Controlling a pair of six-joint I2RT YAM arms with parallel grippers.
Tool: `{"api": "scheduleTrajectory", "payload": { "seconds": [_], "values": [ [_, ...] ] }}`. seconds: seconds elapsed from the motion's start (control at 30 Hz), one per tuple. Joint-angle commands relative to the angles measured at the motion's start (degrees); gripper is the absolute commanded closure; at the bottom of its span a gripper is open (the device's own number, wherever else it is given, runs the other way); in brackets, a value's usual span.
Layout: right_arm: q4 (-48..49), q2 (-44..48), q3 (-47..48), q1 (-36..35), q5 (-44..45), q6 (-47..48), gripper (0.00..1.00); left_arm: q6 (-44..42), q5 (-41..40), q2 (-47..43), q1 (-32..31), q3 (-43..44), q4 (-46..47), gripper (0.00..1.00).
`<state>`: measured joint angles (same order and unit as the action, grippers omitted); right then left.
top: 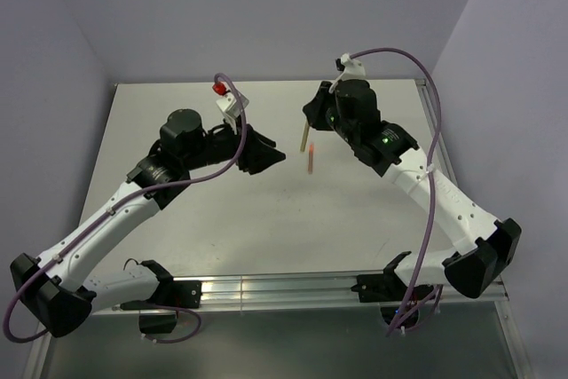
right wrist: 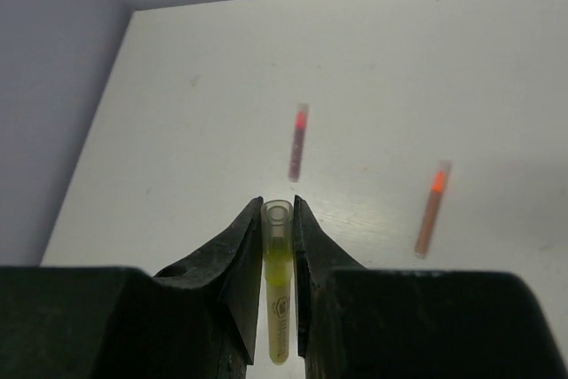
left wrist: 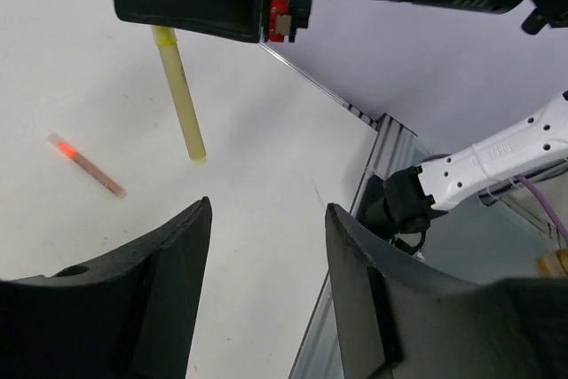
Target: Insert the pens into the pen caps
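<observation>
- Left end effector [left wrist: 266, 219] sits closest in my left wrist feed: fingers [left wrist: 151, 290] spread wide, nothing between them, above the table [top: 222, 219].
- Right end effector [right wrist: 278, 209] is pinching a yellow-green pen [right wrist: 278, 259] near its upper end, jaws pressed on both sides of the barrel. The open tube end pokes out just past the fingertips.
- In the top view the held pen [top: 303, 136] hangs roughly upright, slightly tilted, lower tip toward the table. The tip doesn't touch it.
- Both end effectors face each other near the table's middle, near but apart.
- On the right wrist feed I see a red pen [right wrist: 430, 210] lying flat on the table, free of both end effectors.
- A second red pen [right wrist: 299, 141], darker in the barrel, also lies flat, apart from the first.
- The top view shows one of them just beside the held pen's lower tip.
</observation>
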<state>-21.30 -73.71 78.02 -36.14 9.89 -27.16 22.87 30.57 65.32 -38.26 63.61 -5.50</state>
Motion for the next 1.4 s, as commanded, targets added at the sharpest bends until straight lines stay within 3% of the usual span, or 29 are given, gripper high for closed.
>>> {"api": "scheduleTrajectory", "payload": {
  "seconds": [0.0, 0.17, 0.43, 0.53, 0.7, 0.87, 1.03, 1.37],
  "values": [
    [-2.3, -1.6, 1.0, 1.3, 5.3, 2.6, 1.00, -1.2, -5.6, -3.8, -0.2, -0.7, -1.7, 0.41],
    [-1.0, -5.3, -3.5, 3.3, 6.8, 2.5, 1.00, -1.2, -14.6, -5.8, -0.1, -0.7, -4.3, 0.39],
    [0.5, -17.2, -5.8, 10.4, 6.2, 4.7, 0.99, -0.5, -19.7, -7.1, -0.1, -2.0, -7.0, 0.39],
    [0.8, -22.2, -5.0, 11.7, 5.8, 5.1, 0.93, -0.4, -20.5, -7.7, -0.1, -2.1, -7.4, 0.38],
    [1.1, -27.7, -4.3, 14.6, 5.7, 4.8, 0.74, -0.7, -21.2, -8.6, -0.1, -2.4, -8.0, 0.37],
    [1.6, -29.3, -3.8, 15.7, 5.0, 5.0, 0.63, -0.6, -21.3, -8.9, -0.1, -2.8, -7.8, 0.37],
    [1.3, -30.3, -3.5, 16.2, 5.0, 5.4, 0.60, -0.6, -21.3, -9.3, -0.2, -3.4, -7.2, 0.37],
    [0.5, -22.8, -5.0, 16.2, 4.3, 5.1, 0.49, -0.9, -22.4, -10.3, -0.1, -3.6, -7.6, 0.37]
  ]
}}
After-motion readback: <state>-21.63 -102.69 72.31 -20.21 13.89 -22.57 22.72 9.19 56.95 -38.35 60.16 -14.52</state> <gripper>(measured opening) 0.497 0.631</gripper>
